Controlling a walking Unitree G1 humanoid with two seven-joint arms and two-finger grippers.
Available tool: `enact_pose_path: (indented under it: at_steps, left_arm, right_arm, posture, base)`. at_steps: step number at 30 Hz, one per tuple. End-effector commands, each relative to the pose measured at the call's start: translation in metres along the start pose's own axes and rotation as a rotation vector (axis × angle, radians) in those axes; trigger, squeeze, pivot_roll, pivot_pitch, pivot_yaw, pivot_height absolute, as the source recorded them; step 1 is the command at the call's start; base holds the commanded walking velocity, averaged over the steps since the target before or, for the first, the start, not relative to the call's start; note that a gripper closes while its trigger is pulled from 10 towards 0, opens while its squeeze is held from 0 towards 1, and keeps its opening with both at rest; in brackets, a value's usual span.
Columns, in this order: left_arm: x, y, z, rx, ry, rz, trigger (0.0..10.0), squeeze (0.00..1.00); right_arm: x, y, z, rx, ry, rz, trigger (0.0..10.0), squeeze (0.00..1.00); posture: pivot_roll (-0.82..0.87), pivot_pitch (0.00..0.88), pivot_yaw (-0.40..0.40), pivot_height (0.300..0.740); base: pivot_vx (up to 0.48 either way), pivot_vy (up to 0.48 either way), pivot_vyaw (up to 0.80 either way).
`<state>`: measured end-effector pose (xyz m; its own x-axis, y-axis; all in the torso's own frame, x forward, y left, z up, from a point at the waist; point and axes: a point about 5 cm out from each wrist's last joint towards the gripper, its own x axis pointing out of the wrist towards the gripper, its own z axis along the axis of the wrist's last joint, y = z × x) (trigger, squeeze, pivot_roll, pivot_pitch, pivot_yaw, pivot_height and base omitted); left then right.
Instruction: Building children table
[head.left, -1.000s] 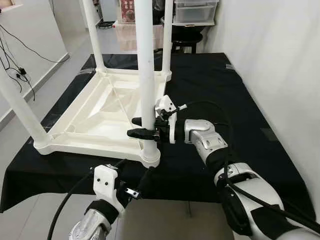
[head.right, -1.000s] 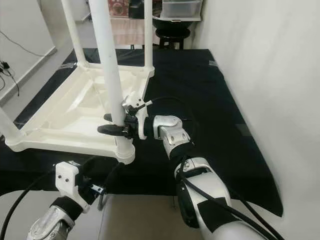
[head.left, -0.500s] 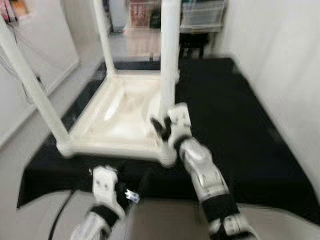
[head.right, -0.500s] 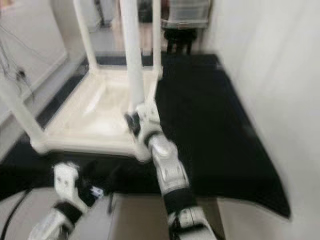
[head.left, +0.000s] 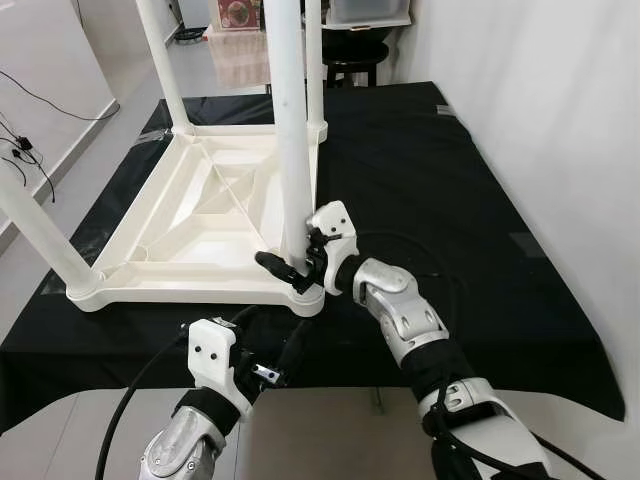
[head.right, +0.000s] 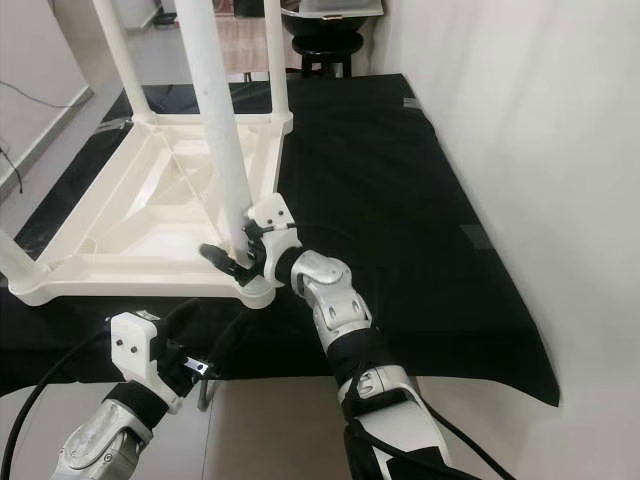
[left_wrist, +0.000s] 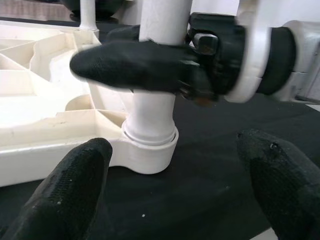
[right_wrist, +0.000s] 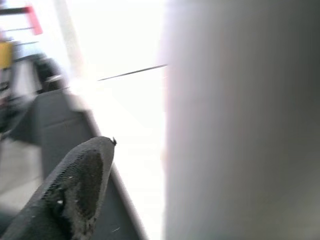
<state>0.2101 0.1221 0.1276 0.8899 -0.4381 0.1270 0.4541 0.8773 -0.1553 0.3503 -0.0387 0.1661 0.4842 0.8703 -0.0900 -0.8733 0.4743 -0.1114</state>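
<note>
Support: black cloth (head.left: 440, 180), spread flat over a low platform.
On it: white plastic table (head.left: 200, 215), upside down, top face on the cloth, legs pointing up.
Table position: on the cloth's left part, its near rail just inside the cloth's front edge.
Right of table: bare cloth up to the white wall (head.left: 560, 110).
Left of cloth: grey floor (head.left: 60, 190) with black cables.

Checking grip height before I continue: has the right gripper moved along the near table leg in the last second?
Yes. The right gripper has slid down the near leg, now open around it just above the corner socket.
</note>
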Motion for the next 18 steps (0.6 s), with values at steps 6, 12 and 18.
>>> enact_pose_path:
  at_steps: [6, 12, 18]
  left_arm:
    - [-0.002, 0.002, -0.006, 0.002, 0.032, 0.007, 10.0, 0.0]
    - [-0.001, 0.0, -0.008, 0.001, 0.032, 0.007, 10.0, 0.0]
    - [-0.002, -0.002, -0.008, 0.0, 0.033, 0.007, 10.0, 0.0]
  right_arm:
    - [0.005, -0.007, 0.011, -0.028, 0.035, 0.237, 10.0, 0.0]
    - [0.009, -0.019, 0.013, 0.028, 0.066, 0.194, 0.2, 0.0]
    - [0.005, -0.021, 0.003, 0.059, 0.101, 0.179, 0.0, 0.0]
  posture:
    - [0.04, 0.043, 0.011, 0.74]
    - [0.05, 0.039, 0.005, 0.74]
    - [0.05, 0.04, 0.008, 0.74]
  base:
    - [0.0, 0.0, 0.0]
    - [0.0, 0.0, 0.0]
    - [0.0, 0.0, 0.0]
